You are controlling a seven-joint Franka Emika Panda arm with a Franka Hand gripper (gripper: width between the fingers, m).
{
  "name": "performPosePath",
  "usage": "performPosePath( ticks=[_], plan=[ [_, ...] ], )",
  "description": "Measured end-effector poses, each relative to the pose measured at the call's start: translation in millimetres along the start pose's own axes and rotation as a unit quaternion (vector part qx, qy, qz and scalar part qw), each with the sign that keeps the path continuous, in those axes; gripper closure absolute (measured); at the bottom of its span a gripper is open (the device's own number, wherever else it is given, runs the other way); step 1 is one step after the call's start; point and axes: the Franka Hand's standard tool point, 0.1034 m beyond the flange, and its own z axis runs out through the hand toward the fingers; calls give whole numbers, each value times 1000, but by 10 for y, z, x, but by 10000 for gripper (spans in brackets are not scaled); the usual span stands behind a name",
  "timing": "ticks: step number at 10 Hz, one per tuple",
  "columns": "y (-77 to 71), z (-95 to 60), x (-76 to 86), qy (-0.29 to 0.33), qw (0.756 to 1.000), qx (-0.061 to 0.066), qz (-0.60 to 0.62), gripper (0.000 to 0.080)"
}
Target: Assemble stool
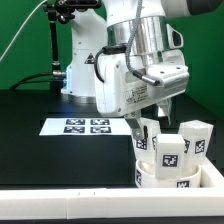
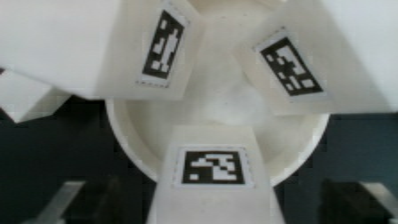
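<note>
The stool [image 1: 172, 158] is seen at the table's [image 1: 40, 150] front edge, legs up, directly beneath the claw [image 1: 155, 112]. The claw's jaws are spread apart, nothing clamped.

The marker board [image 1: 87, 126] is laid flat on the black bench [image 1: 40, 150], away from its edges. A white border rail [image 1: 60, 189] is set along the near edge. A green backdrop [image 1: 22, 40] is seen behind.
</note>
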Motion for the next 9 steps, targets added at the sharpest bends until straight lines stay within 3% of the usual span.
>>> performPosePath(
  ticks=[1, 3, 4, 9],
  plan=[
    [-1, -59, -23, -5, 1000, 1, -9, 167],
    [-55, -273, -69, -19, 999, 6, -36, 154],
    [-65, -352, -72, -25, 999, 3, -48, 154],
    [-52, -319, -59, -22, 999, 2, -50, 151]
  ],
)
